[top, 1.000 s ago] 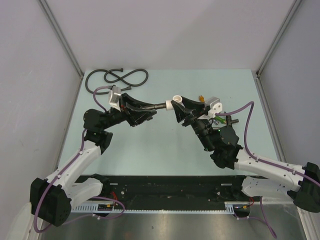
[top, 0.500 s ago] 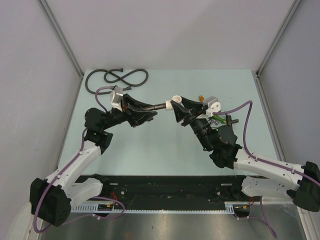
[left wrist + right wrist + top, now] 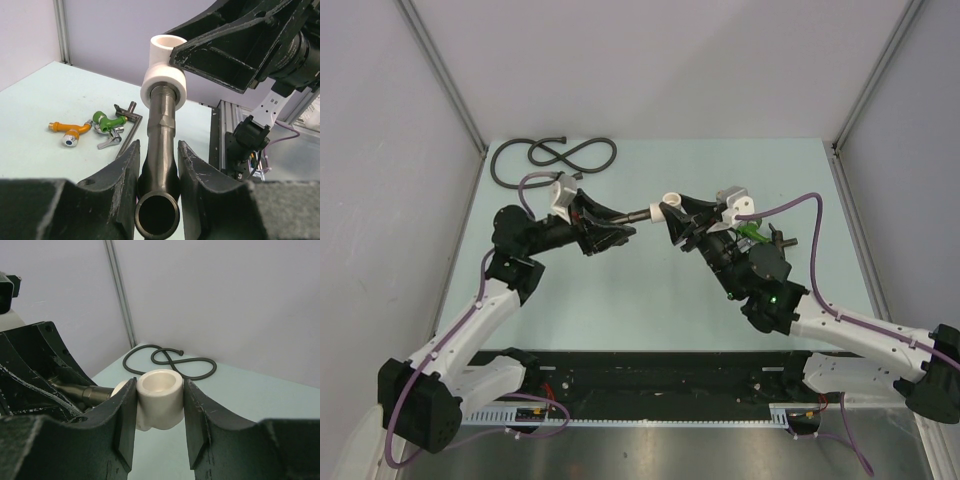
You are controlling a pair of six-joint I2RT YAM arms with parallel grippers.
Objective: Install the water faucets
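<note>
Left wrist: my left end effector [image 3: 158,152] clamps the faucet pipe [image 3: 164,112]; right end effector [image 3: 159,390] clamps the white fitting [image 3: 160,382].

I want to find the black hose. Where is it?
In the top view the black hose lies coiled at the table's far left corner, beyond the left gripper.
</note>
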